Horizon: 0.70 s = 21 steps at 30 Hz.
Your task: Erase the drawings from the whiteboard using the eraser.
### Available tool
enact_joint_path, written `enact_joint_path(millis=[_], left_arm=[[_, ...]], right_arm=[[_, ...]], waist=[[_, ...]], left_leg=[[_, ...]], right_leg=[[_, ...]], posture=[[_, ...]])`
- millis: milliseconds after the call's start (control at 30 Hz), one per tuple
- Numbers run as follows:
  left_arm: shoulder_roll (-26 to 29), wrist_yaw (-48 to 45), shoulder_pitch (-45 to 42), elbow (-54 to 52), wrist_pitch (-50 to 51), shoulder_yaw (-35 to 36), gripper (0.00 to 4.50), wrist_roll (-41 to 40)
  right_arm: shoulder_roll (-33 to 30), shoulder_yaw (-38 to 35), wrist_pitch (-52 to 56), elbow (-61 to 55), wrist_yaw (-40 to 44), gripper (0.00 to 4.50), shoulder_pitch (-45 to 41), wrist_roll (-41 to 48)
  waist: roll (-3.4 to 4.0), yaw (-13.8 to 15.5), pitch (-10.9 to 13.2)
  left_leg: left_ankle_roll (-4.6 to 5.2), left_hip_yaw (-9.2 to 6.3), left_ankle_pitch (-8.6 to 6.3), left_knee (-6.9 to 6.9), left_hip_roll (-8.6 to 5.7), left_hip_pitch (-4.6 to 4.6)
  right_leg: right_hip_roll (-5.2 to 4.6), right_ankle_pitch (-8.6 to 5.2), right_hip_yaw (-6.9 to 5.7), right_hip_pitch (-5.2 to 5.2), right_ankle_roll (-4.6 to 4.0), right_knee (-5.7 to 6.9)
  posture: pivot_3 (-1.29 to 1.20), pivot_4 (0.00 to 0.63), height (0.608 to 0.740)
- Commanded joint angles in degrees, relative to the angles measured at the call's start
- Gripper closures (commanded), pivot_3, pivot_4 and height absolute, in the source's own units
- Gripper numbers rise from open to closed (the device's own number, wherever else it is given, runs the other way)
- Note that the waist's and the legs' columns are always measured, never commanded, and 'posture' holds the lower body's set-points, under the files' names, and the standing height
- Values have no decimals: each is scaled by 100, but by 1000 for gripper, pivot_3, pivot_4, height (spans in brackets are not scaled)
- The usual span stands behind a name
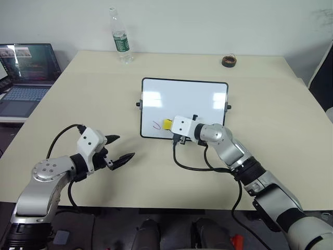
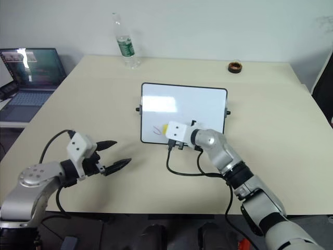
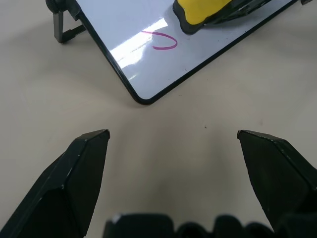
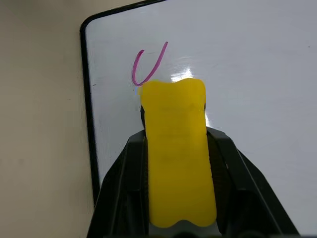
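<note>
- My right gripper [image 4: 178, 148] is clamped on the eraser [image 4: 177, 153], one black finger on each long side; the yellow block sticks out past the fingertips.
- In the head views, the eraser [image 1: 168, 124] sits at centre frame, over the lower left part of the whiteboard [image 1: 197, 99].
- The drawing [image 4: 146, 67]: one U-shaped red-pink squiggle, just beyond the eraser's front edge in the right wrist view. Cannot tell if the edge touches the ink.
- In the left eye view the same mark [image 1: 156, 125] is just left of the eraser, near the board's lower left corner.
- Rest of the board surface reads white with pale glare patches.
- My left gripper [image 1: 118, 149] is at lower left of frame, off the board, fingers spread wide, nothing between them, above bare table [image 1: 78, 104].
- Left wrist view: board corner, the mark [image 3: 161, 42] and the eraser's dark underside ahead of my open fingers [image 3: 81, 168].
- Whiteboard is propped at a tilt, mid-table, black knobs at both short sides.
- Water bottle [image 1: 120, 36] upright at the table's far edge, upper left of centre.
- Dark tape roll [image 1: 229, 61] at upper right, well apart from the board.
- Open laptop [image 1: 26, 73] on a side surface, far left of frame.
</note>
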Motion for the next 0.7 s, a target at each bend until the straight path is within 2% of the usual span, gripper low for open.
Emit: enact_joint_path(millis=[33, 200, 333, 600, 700], left_arm=[[-4, -45, -101, -14, -160, -18, 0, -2], [-4, -84, -141, 112, -265, -60, 0, 5], [12, -113, -145, 170, -318, -56, 0, 9], [15, -141, -113, 114, -305, -30, 0, -20], [21, -158, -137, 163, -328, -33, 0, -10]], right_arm=[[-149, -353, 87, 219, -370, 3309, -164, -180], [-341, 13, 188, -85, 454, 3321, 195, -140], [-459, 59, 249, -206, 712, 3321, 318, -202], [-362, -482, 67, 118, -296, 3324, 19, -219], [-299, -504, 103, 131, -331, 3325, -12, -148]], waist=[[0, 11, 0], [-4, 26, -2], [-4, 5, -3], [-4, 13, -3], [-4, 20, -3]], left_leg=[[0, -1, 0, 0, 0, 0], [0, -5, 0, 0, 1, -1], [0, -3, 0, 0, 1, 1], [1, -4, 1, 1, 0, 5], [2, -6, 3, 1, 0, 6]], right_leg=[[0, 0, -1, 0, 0, 1], [-3, 0, -4, 4, 1, -2], [-3, 0, -3, 4, 0, -2], [-2, 1, -2, 7, 1, 1], [-1, 2, -4, 7, -1, 3]], posture=[[0, 150, 740], [0, 150, 740], [0, 150, 740], [0, 150, 740], [0, 150, 740]])
